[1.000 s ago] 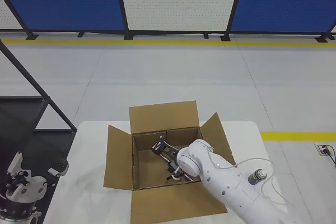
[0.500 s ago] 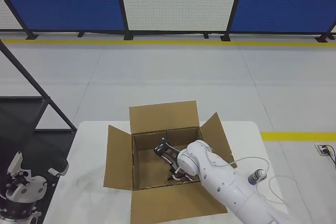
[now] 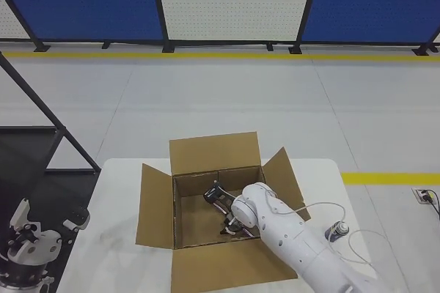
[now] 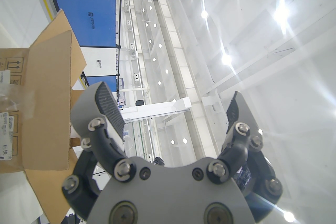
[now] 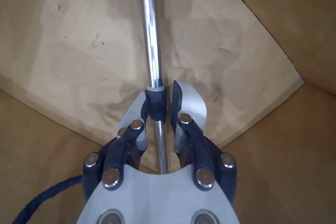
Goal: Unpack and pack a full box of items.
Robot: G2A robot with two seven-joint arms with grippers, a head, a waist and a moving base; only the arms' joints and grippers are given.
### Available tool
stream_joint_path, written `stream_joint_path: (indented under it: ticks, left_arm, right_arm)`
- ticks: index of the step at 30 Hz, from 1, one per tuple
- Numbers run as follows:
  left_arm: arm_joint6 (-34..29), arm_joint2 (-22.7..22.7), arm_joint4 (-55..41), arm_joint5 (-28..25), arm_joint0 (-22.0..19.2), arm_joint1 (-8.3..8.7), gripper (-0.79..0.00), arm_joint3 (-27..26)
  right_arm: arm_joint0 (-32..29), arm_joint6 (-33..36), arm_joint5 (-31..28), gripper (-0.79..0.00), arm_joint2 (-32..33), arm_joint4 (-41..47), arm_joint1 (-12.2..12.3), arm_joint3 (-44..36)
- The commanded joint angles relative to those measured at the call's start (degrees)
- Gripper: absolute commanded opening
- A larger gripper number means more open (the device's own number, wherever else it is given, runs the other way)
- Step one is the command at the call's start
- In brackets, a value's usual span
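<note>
The rod (image 5: 151,25) lies flat on the box (image 5: 78,38) floor, a bright steel tube with a black collar (image 5: 156,107) round it partway along. And there is the right gripper (image 5: 162,93), down in the box and astride that collar. One pad (image 5: 143,109) is up against the collar, the other pad (image 5: 176,100) sits just off it, and a sliver of cardboard shows between them. So the fingers are nearly closed around the rod but not clamped on it. The floor under the rod is a loose brown sheet, creased and a bit scuffed, with the walls rising close on every side. From the top view the box (image 3: 213,152) stands in the middle of the white table (image 3: 117,220), all four flaps folded outward. The white right arm comes in over the near flap, its gripper (image 3: 214,195) low inside. A small can (image 3: 337,231) stands upright on the table, well apart from the box on the right arm's side. Over to the left gripper (image 4: 170,99): it points up toward the ceiling lights, fingers spread wide with nothing between them. A box flap (image 4: 50,78) stands off to one side of it.
</note>
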Motion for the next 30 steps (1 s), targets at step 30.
stream_joint_path:
  ticks: [30]
  left_arm:
    - [0.00,0.00,0.00,0.00,0.00,0.00,0.000,0.00]
  right_arm:
    - [-30.31,4.61,-2.53,-0.785,32.26,-16.39,14.26,-68.54]
